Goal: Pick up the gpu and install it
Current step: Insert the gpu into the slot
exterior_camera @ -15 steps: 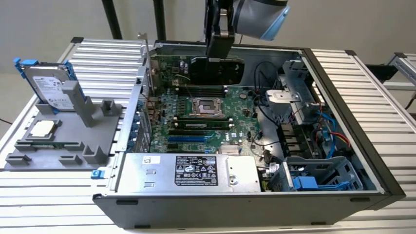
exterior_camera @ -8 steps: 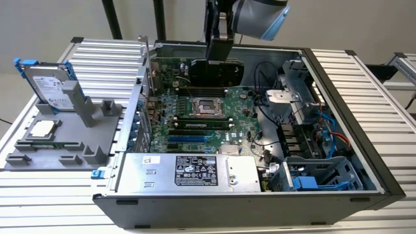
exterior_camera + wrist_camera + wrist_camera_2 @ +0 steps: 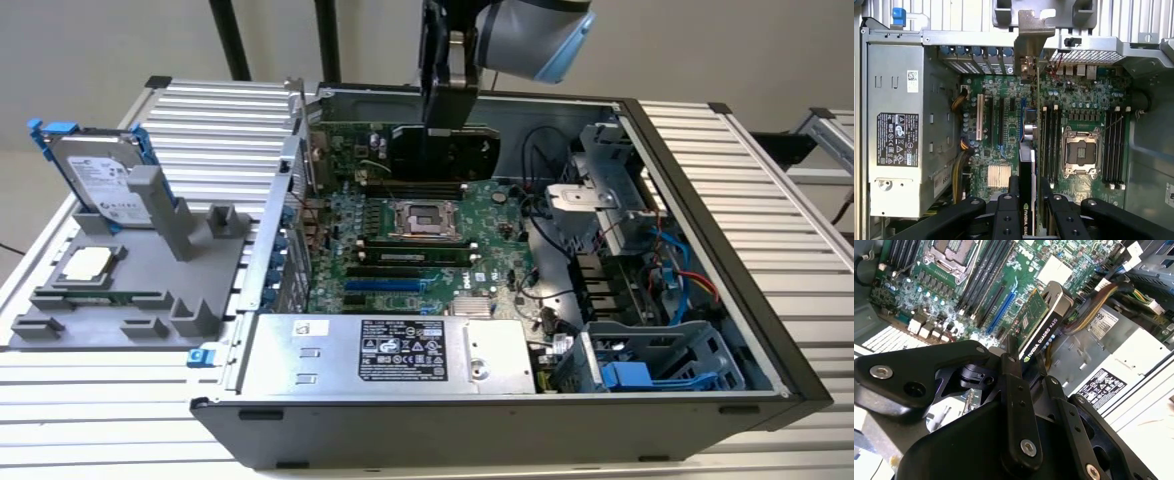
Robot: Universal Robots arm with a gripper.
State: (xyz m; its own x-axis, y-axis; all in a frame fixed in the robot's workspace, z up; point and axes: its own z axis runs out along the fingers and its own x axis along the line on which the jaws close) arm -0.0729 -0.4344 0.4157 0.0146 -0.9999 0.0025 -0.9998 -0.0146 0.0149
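Note:
My gripper is shut on the gpu, which hangs over the far part of the open computer case. In the second wrist view the gpu shows its green card and black shroud edge, tilted above the motherboard, with the gripper clamped on its near end. In the first wrist view the gpu is seen edge-on between the fingers. Its silver bracket reaches the case's rear slot wall. The card lies over the blue and black expansion slots, beside the RAM slots.
A silver power supply fills the case's near side. The CPU socket sits mid-board. Cables and a drive cage are at the exterior view's right. On a grey fixture at the exterior view's left stand a hard drive with blue rails and a CPU.

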